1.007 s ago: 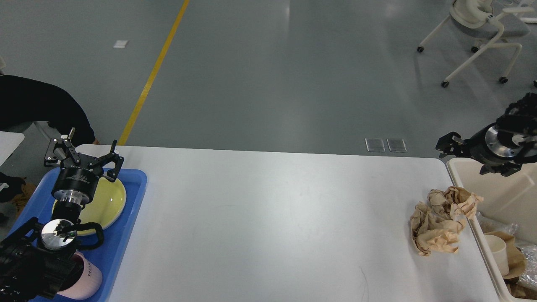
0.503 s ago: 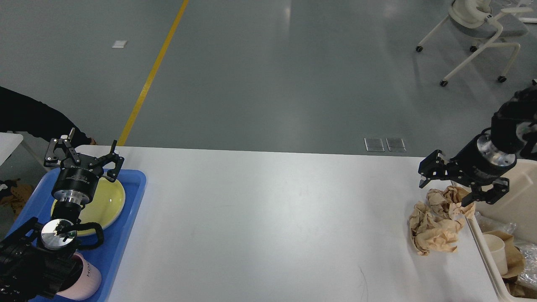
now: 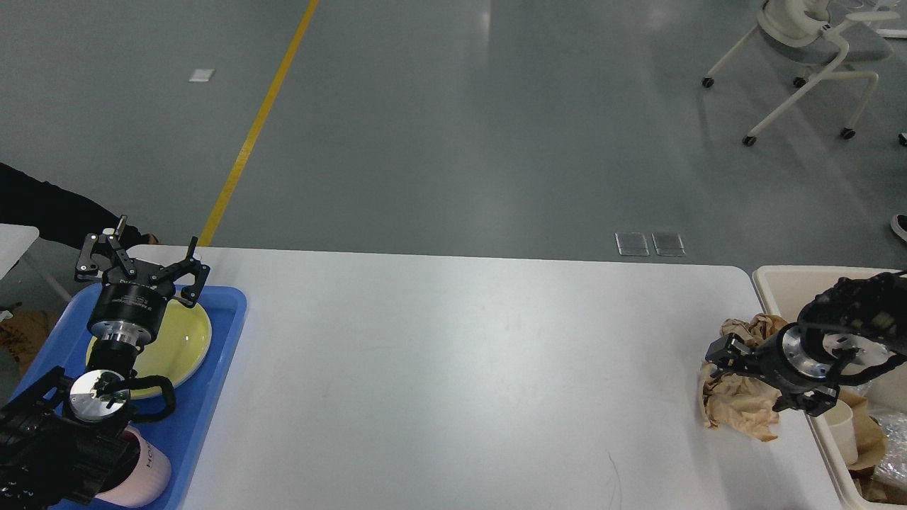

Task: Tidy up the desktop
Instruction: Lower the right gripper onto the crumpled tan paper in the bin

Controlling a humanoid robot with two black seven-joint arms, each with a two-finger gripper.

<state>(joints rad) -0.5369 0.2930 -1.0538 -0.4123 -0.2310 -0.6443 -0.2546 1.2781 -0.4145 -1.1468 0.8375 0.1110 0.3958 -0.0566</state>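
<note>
Covering crumpled brown paper (image 3: 737, 411): right tool (image 3: 719, 354), grip unclear; left tool (image 3: 142, 258) spread.

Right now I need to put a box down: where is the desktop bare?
The desktop is bare between the blue tray on the left and the crumpled paper on the right. It is crowded at the right end: right gripper over the paper, bin alongside.

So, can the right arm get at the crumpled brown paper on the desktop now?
Probably yes. The right gripper is already down at the crumpled brown paper, which lies in the open on the desktop beside the beige bin. Nothing blocks it.
</note>
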